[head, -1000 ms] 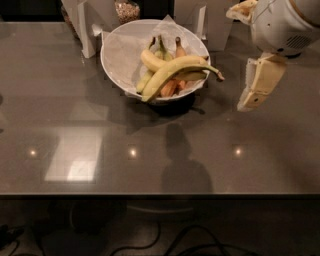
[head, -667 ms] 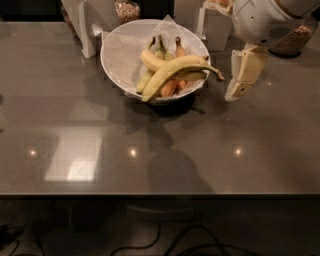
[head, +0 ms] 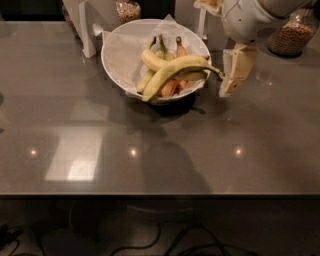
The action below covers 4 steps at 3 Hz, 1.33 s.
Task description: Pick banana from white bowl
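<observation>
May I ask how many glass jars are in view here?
2: the left jar behind the white bowl, the right jar beyond the gripper, which hangs beside the banana.

The bowl (head: 112,55) stands on the table (head: 150,150), toward its back edge. In the bowl, on a sheet of paper (head: 127,42), lie several bananas. The longest banana (head: 175,70) lies on top of the shorter bananas (head: 150,60), across the front right part, and its stem reaches out over the right rim. The gripper (head: 228,89) hangs just right of the bowl, near the tip of that stem. One jar (head: 127,9) stands behind the bowl, and another jar (head: 292,35) stands at the far right, behind the gripper.
</observation>
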Each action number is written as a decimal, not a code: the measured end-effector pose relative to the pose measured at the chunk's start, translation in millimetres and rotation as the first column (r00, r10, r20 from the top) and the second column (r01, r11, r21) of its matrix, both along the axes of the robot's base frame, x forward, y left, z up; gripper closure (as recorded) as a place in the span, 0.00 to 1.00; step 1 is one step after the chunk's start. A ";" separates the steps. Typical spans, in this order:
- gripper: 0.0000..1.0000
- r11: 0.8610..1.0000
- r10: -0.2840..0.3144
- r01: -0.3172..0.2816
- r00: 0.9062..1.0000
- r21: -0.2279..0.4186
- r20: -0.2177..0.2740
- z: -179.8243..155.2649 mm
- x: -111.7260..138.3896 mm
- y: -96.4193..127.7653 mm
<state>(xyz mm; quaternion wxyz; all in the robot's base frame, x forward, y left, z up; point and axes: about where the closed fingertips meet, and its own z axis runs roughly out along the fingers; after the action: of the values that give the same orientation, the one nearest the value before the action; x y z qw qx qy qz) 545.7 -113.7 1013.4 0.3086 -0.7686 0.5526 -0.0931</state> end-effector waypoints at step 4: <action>0.28 0.992 0.115 -0.117 0.993 -0.041 -0.038 -52.3 75.2 30.2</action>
<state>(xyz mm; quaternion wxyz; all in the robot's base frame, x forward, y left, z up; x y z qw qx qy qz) 620.9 -83.4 961.1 0.2868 -0.8076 0.5101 -0.0734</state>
